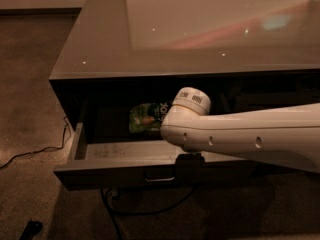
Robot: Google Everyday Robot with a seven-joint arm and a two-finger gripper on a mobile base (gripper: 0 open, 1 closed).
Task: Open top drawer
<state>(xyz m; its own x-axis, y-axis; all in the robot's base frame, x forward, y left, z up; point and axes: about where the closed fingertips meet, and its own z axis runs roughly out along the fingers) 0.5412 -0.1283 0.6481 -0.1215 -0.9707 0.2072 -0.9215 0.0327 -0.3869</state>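
Observation:
The top drawer (125, 170) of the dark grey cabinet stands pulled out towards me, its lighter grey scuffed floor showing. Its small loop handle (159, 179) sits at the centre of the front panel. My white arm (240, 134) reaches in from the right across the drawer. My gripper (189, 165) is a dark block below the arm, at the top edge of the front panel just right of the handle. A green snack packet (146, 118) lies at the back of the drawer, partly hidden by the arm.
The cabinet's glossy top (200, 29) overhangs the drawer. A black cable (30, 151) runs over the carpet at the left, another cable (145, 211) loops below the drawer, and a small dark object (31, 229) lies at the bottom left.

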